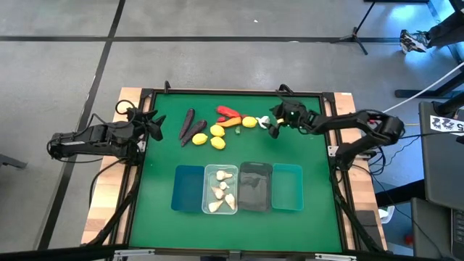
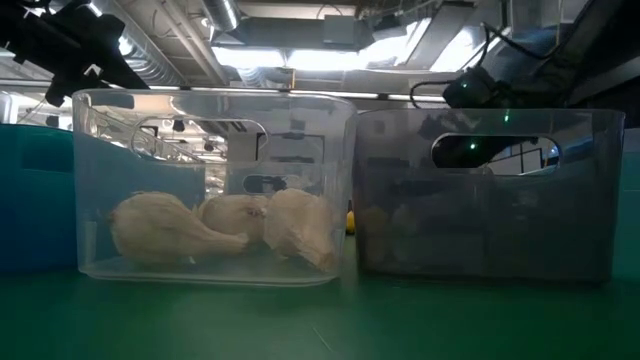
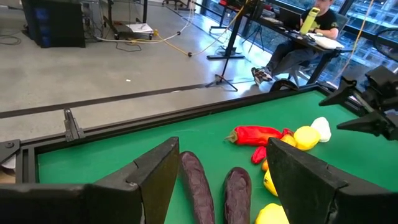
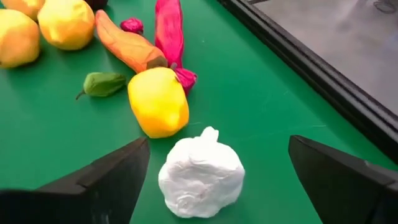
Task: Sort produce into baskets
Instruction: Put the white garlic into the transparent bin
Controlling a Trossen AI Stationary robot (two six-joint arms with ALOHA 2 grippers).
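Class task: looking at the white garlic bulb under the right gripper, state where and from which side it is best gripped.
Grip the garlic bulb across its round body, probably from above. The open right gripper already straddles it; the yellow lemon nearly touches one side.

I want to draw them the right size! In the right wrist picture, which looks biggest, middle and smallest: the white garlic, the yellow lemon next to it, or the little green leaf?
1. White crinkly garlic bulb and round yellow lemon: about alike; the garlic is nearer the camera, so unsure.
2. Small green leaf: clearly smallest.
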